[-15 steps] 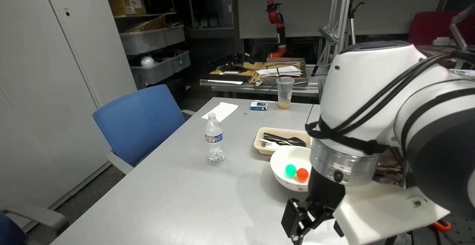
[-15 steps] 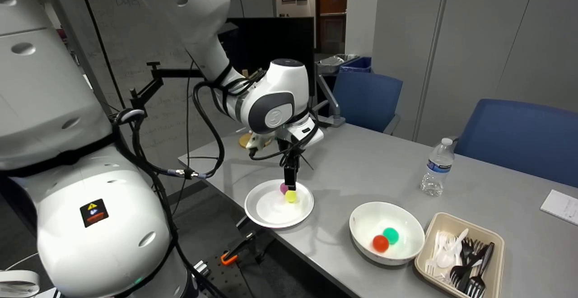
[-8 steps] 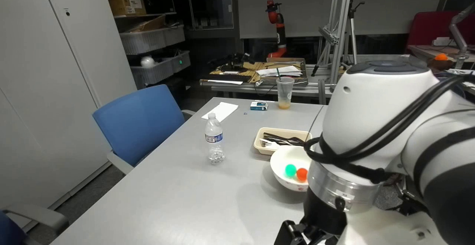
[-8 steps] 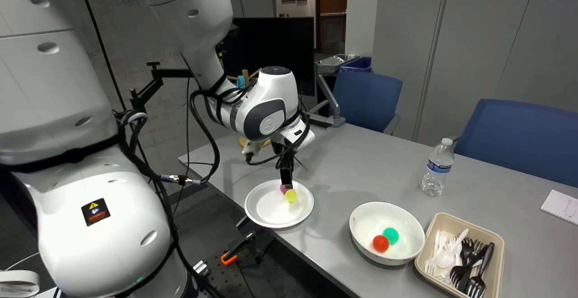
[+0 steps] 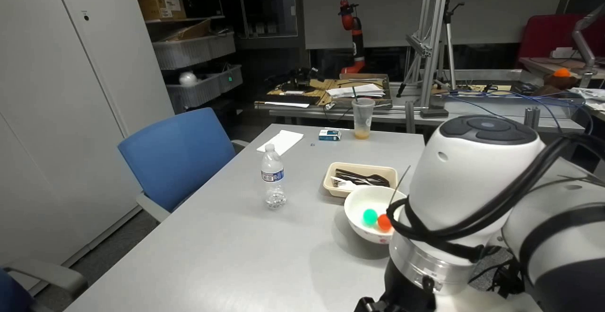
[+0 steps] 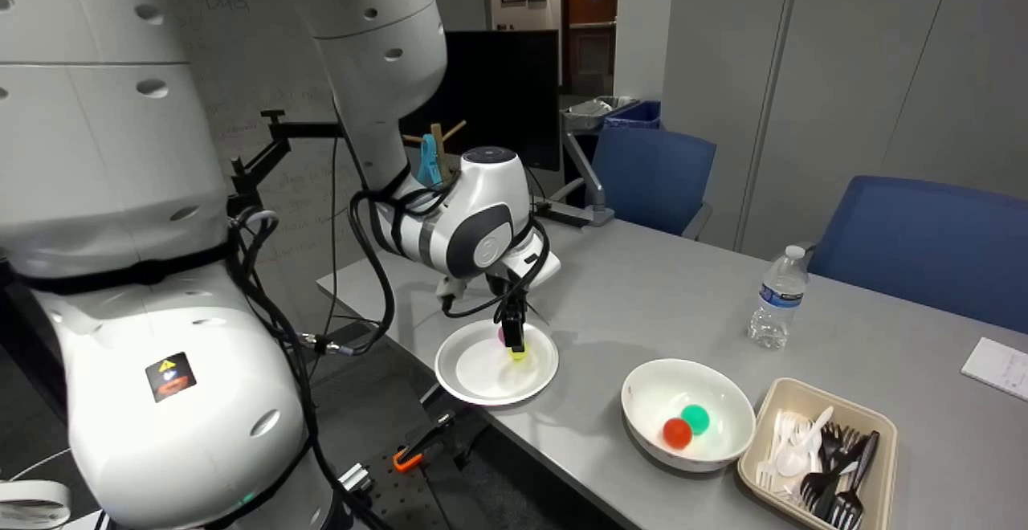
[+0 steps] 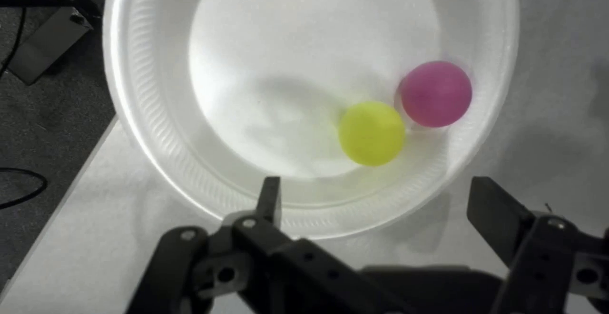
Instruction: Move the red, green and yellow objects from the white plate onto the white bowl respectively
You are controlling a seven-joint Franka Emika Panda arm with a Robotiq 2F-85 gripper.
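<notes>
Gripper (image 7: 374, 190) lowered, spread, yellow ball (image 7: 371, 133) just beyond it, on plate (image 7: 304, 33)

On the white plate (image 6: 482, 369), the yellow ball (image 6: 519, 356) and the pink ball (image 6: 501, 336) are partly hidden by the gripper (image 6: 514, 345) in an exterior view.

In an exterior view, the white plate (image 6: 474, 369) lies at the near edge of the grey surface (image 6: 626, 297), towards its left corner; the white bowl (image 6: 662, 392) stands further right, in from that edge, the beige tray (image 6: 887, 474) just beside it. The clear bottle (image 6: 777, 301) stands upright towards the far edge. In an exterior view, white paper (image 5: 282, 142) lies by the far left corner, and a blue-and-white box (image 5: 329, 135) and clear cup (image 5: 362, 120) stand near the far edge (a bluish speck (image 5: 312, 144) nearby is too small to name).
</notes>
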